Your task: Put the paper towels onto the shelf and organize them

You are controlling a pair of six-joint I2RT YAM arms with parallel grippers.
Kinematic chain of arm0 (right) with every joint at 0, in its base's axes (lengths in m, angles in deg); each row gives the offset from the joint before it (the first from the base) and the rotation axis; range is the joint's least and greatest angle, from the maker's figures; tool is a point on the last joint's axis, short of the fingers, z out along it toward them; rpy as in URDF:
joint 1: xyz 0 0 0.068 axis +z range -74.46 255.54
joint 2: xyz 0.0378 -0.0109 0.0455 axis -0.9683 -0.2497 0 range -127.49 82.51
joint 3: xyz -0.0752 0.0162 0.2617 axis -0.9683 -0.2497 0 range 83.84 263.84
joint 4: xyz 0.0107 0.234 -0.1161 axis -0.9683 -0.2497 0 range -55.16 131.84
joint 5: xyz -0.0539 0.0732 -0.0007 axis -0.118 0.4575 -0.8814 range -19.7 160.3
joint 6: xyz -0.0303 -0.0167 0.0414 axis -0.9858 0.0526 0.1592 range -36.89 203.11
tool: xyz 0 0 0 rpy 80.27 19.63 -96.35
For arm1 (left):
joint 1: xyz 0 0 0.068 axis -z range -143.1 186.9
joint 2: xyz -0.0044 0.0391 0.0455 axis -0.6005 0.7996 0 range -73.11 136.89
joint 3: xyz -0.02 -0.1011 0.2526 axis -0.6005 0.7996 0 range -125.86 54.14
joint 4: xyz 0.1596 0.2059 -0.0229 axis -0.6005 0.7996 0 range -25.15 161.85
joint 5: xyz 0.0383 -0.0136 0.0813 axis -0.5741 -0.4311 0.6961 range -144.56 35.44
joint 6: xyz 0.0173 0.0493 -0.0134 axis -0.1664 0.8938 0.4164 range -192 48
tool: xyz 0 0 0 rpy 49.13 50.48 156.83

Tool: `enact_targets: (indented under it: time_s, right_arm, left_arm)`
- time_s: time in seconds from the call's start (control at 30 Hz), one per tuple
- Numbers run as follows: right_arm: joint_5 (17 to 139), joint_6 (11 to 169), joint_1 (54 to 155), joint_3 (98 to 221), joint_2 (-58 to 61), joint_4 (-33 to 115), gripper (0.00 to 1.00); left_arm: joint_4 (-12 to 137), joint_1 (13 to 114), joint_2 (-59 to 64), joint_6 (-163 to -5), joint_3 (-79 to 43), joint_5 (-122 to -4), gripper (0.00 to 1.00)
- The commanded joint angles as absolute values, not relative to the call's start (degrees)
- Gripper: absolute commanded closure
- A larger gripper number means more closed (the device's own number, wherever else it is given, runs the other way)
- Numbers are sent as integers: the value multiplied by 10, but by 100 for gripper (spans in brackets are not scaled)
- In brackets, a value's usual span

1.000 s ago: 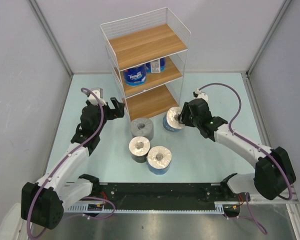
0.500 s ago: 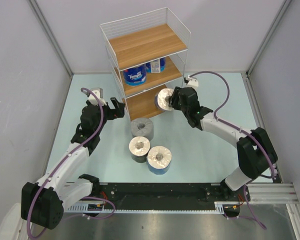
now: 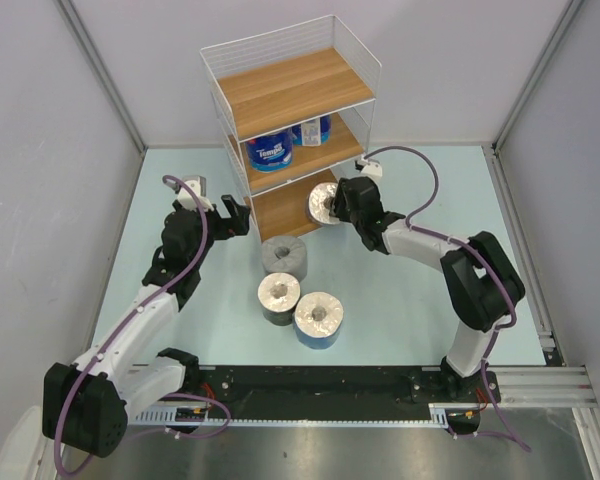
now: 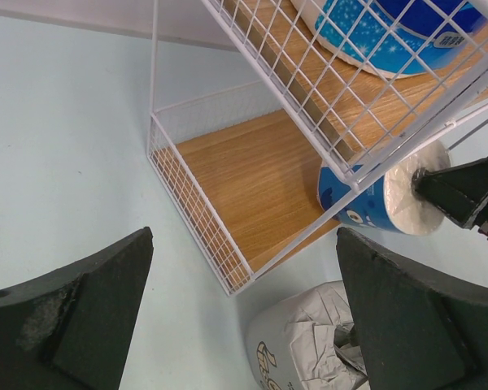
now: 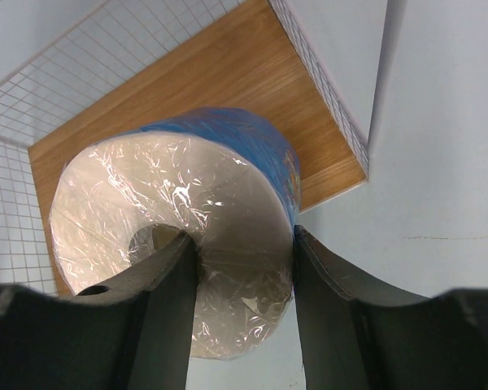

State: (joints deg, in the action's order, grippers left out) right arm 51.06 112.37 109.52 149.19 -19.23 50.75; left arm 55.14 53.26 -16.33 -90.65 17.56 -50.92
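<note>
1. Surface & room: a pale blue-green table point(image 3: 410, 300) is boxed in by plain grey-white wall panels at left, right & rear. A black rail point(image 3: 320, 385) runs along the near edge by both arm bases.
2. The shelf point(image 3: 295, 90) is a 3-tier white wire rack w/ brown wood boards. It stands at the back centre of the table.
3. Middle tier: two blue-wrapped rolls stand on end, a front roll point(image 3: 271, 150) & a rear roll point(image 3: 313, 130).
4. On the table in front of the shelf stands a grey roll point(image 3: 284, 254). A dark roll point(image 3: 278, 297) is just nearer than it, & a loose blue roll point(image 3: 319, 318) touches the dark one's right side. All three have their cores up.
5. Hard to see: the rear roll is mostly hidden by wire & the board above. In the left wrist view the front roll is cut off at the top edge, & the grey roll at the bottom edge. In the right wrist view the held roll blocks much of the bottom board.
6. The right gripper point(image 3: 338, 203) is clamped on a held blue roll point(image 3: 323, 203). The roll lies on its side, w/ one finger at the hollow core & the other on the outer wrapper. It sits at the front-right corner of the bottom tier, partly over the board. Cannot tell if it rests on the wood.
7. The left gripper point(image 3: 235, 215) has its jaws spread wide & holds nothing. It hangs left of the shelf, aimed at the bottom tier.
</note>
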Motion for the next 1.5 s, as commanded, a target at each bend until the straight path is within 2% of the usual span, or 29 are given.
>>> enact_targets:
  time_s: [0.0,0.3,0.57,0.77,1.03,1.23,1.4,1.47]
  right_arm:
    - [492,1123,1098,1531,-200,585,60]
    - [496,1125,1098,1532,-214,605,52]
    - [513,1118,1096,1534,-205,620,34]
    - [533,1101,1099,1534,-164,609,31]
    - [542,1082,1138,1495,-53,421,26]
    - [630,1039,1223,1477,10,274,18]
    - [569,1044,1326,1463,30,180,15]
    - [562,1060,1337,1447,38,172,14]
  left_arm:
    - [536,531,-163,-918,155,-519,0]
    - [536,529,-170,-921,157,-521,0]
    - [537,530,-170,-920,156,-521,0]
    - [536,529,-169,-920,155,-522,0]
    - [536,530,-171,-921,155,-523,0]
    - [534,530,-170,-924,155,-528,0]
    - [537,530,-172,-923,154,-525,0]
    - [539,530,-171,-922,152,-525,0]
